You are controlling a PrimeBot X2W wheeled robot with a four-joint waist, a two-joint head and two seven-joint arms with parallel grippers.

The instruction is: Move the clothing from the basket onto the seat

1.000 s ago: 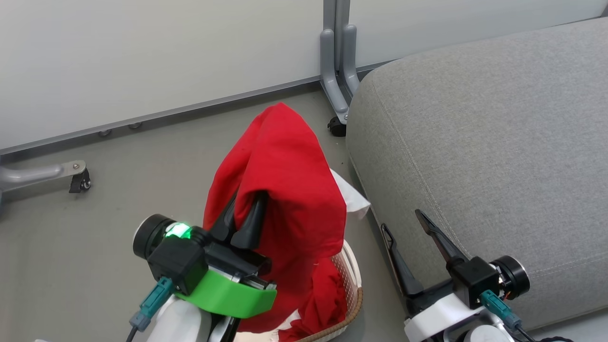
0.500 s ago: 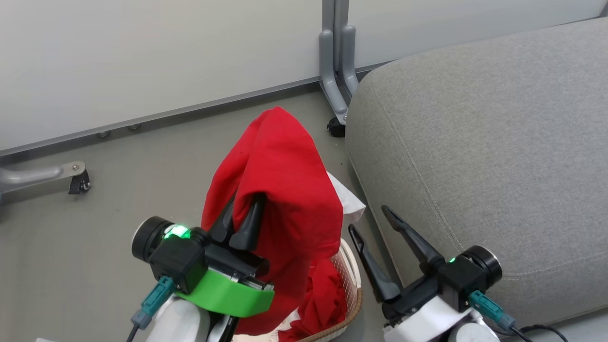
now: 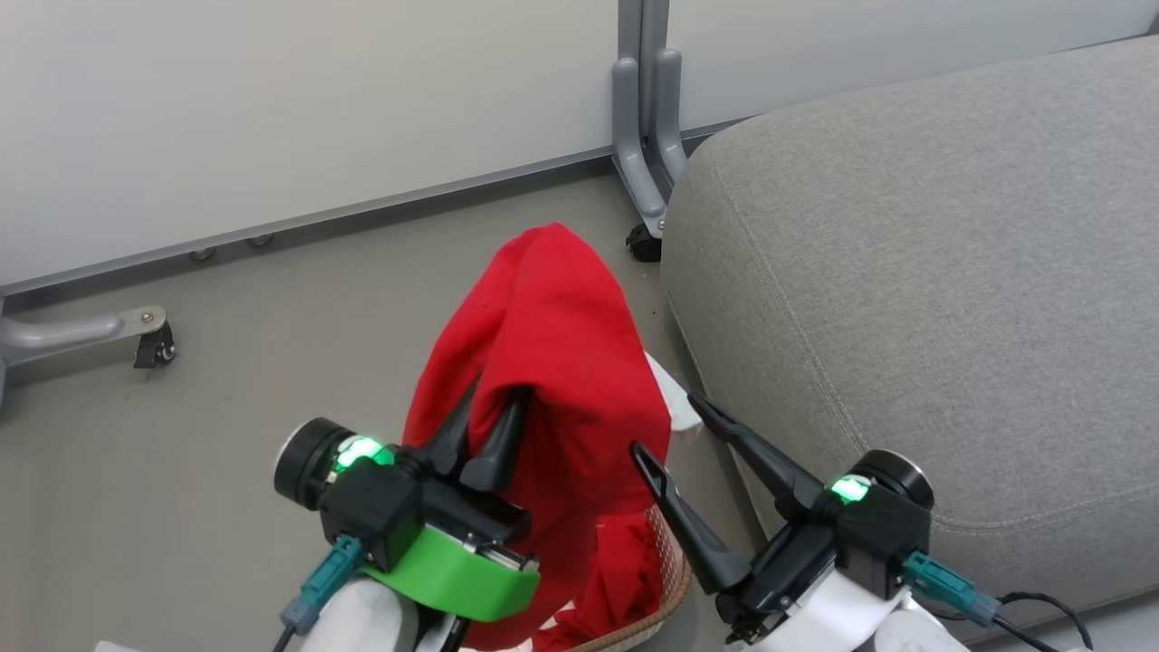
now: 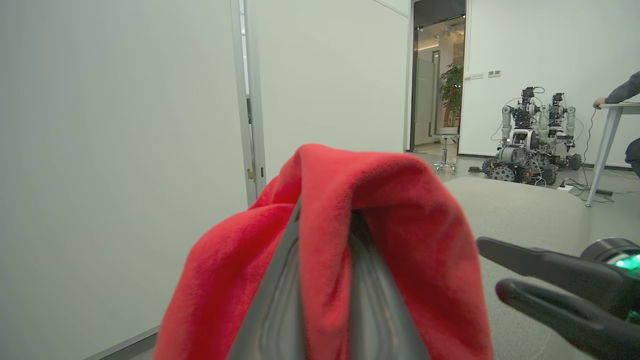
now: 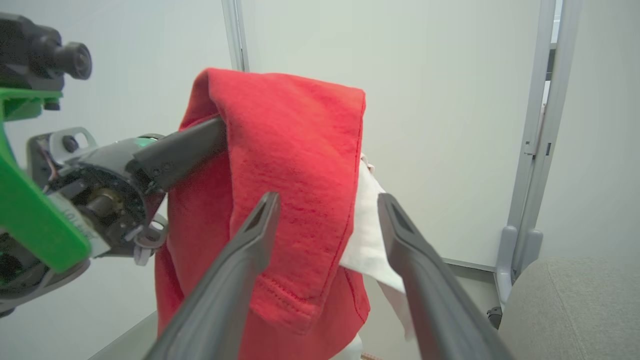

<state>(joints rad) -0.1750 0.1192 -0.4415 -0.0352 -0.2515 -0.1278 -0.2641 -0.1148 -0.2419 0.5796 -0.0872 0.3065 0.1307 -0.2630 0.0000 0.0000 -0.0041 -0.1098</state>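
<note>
fig.: my left gripper (image 3: 496, 403), pinched shut on the red clothing (image 3: 552, 317), holds it draped above the basket (image 3: 681, 580), where more red fabric lies. my right gripper (image 3: 666, 424) stands wide just beside the hanging cloth, near the grey seat (image 3: 905, 272).

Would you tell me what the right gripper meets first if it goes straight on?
Most likely the red clothing hanging from the left gripper, though depth is unclear.
</note>
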